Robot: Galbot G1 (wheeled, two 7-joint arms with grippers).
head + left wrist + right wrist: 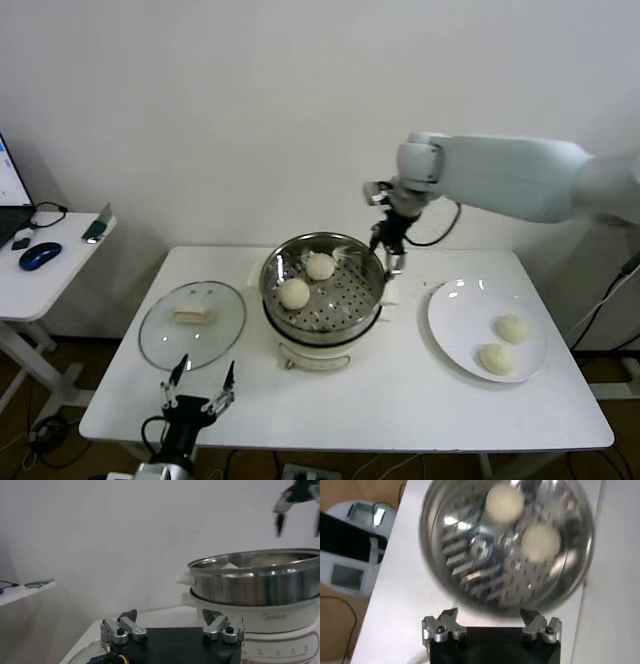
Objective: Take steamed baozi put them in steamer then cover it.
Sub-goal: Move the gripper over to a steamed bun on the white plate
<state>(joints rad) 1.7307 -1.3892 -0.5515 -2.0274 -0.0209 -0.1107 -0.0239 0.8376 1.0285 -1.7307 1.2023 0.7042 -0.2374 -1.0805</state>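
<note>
Right gripper (pixel 391 252): fingers spread apart and empty, hanging over the far right rim of the steamer (pixel 322 300), which holds two steamed baozi (pixel 307 281) on its perforated tray. Left gripper (pixel 200 387): fingers apart, empty, parked at the table's (pixel 400 400) near edge beside the glass lid (pixel 192 324). Two more baozi lie on the white plate (pixel 460 310), right of the steamer.

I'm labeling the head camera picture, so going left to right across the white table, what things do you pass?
Glass lid → steamer holding two buns → white plate with two more buns.
</note>
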